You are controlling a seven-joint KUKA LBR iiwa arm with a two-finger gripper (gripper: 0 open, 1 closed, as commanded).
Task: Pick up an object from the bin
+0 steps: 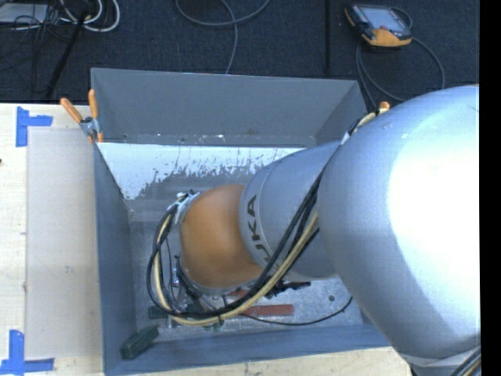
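A dark part of my gripper's body (186,291) pokes out under the arm's orange cover, low over the front left of the bin floor. A dark green blocky thing (139,341) lies in the front left corner, a little left of and below the gripper. A flat reddish-brown stick (271,310) lies along the front of the floor, just right of the gripper. Whatever lies straight under the gripper is hidden by the cover.
The arm and its orange cover with looped cables span the bin's middle and right. A small dark piece (296,286) shows beside the arm, above the stick. The bin's far wall and left wall stand close around the arm.
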